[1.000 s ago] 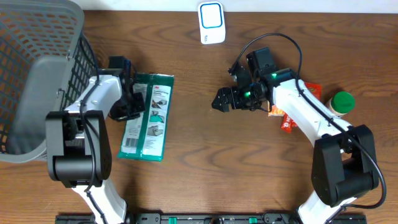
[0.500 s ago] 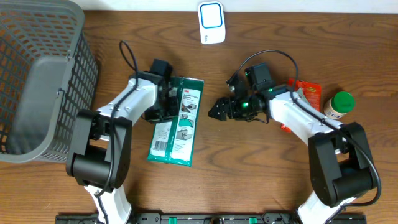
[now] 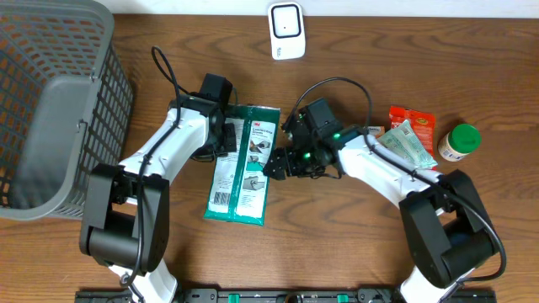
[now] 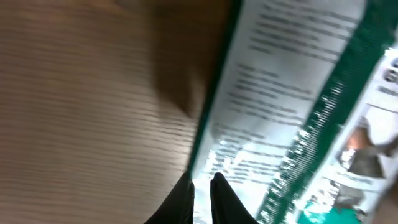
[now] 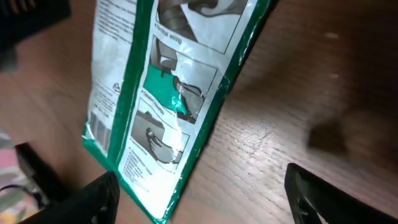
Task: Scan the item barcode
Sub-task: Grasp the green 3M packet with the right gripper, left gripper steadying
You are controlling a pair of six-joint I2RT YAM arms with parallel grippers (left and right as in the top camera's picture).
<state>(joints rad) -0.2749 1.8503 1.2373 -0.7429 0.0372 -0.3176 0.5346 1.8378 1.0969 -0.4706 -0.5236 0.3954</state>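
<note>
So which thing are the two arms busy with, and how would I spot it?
Start at the big grey mesh basket on the left, then look right to the middle of the wooden table. There lies a flat green-and-white packet with printed pictures, far larger than the red packets and green-capped bottle further right.

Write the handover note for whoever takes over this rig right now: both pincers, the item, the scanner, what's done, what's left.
Left pincer: shut above the left edge of the green-and-white packet, not gripping.
Right pincer: open, at the packet's right edge, not gripping.
Packet: mid-table between the arms, on the near side of the white scanner at the far edge, and apart from it.
Done: packet moved to mid-table.
Left: bring its barcode to the scanner.
</note>
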